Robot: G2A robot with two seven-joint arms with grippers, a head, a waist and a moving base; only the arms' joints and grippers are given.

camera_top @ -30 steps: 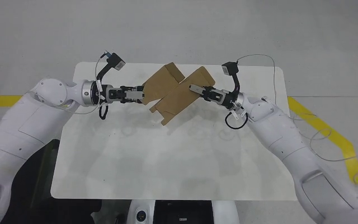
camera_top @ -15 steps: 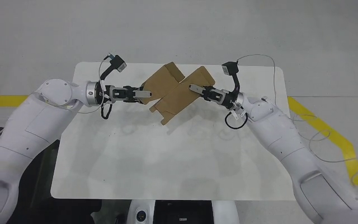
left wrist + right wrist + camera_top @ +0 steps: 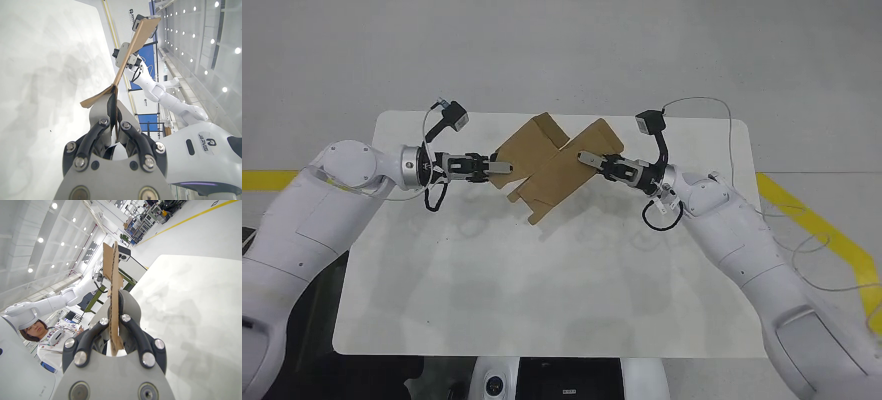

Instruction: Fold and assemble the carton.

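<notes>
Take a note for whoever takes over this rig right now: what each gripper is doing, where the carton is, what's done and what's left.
Left gripper: shut on one edge of the carton.
Right gripper: shut on the opposite edge.
Carton: a cardboard blank held between the two grippers over the far half of the table, apparently lifted clear of it.
Done: both grips are on. One flap near the left gripper is bent away from the main panel.
Left: no box shape yet. The panels need folding and the carton needs assembling.
</notes>
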